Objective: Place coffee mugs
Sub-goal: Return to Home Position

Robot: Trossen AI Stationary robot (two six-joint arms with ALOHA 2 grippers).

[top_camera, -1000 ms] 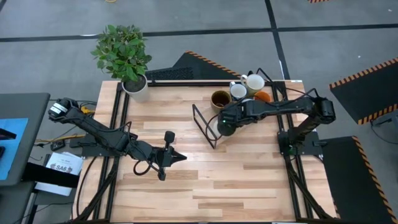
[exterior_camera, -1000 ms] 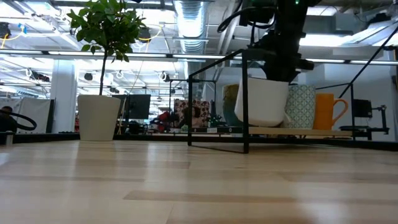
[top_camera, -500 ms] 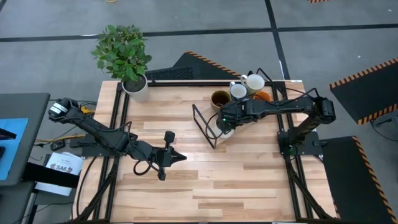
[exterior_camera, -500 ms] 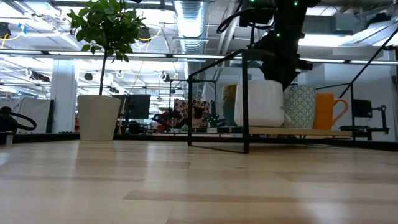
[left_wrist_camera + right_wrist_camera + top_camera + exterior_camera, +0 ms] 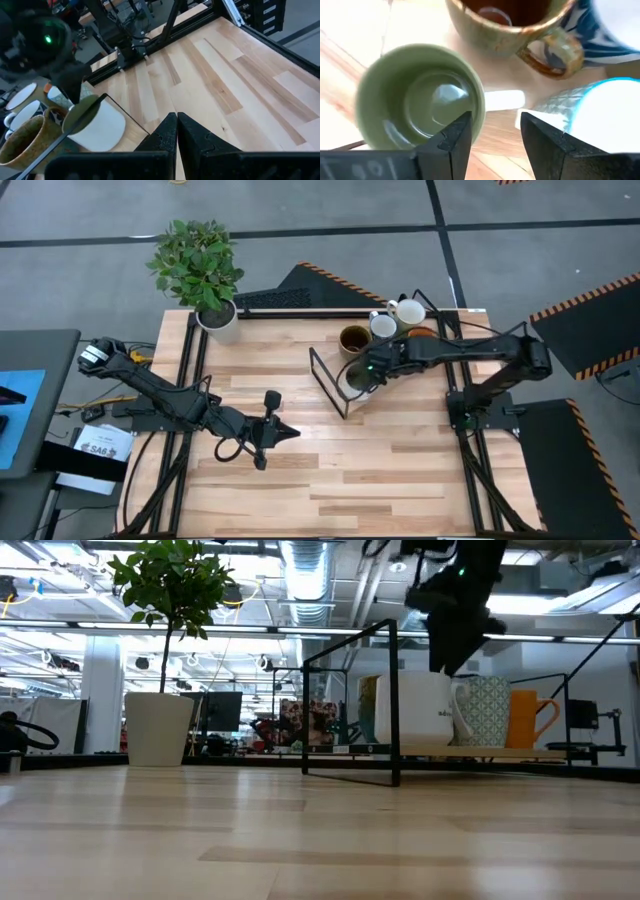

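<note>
Right pincer has let go and lifted clear compared with a second ago; fingers spread, nothing between them; the pale ceramic mug with the green inside now sits straight below it on the black wire-frame shelf, empty; the speckled brown mug just beyond it looks empty too; the orange mug stands further along; placing looks basically done, I reckon. Left pincer is clenched on nothing, well away over the wooden table.
</note>
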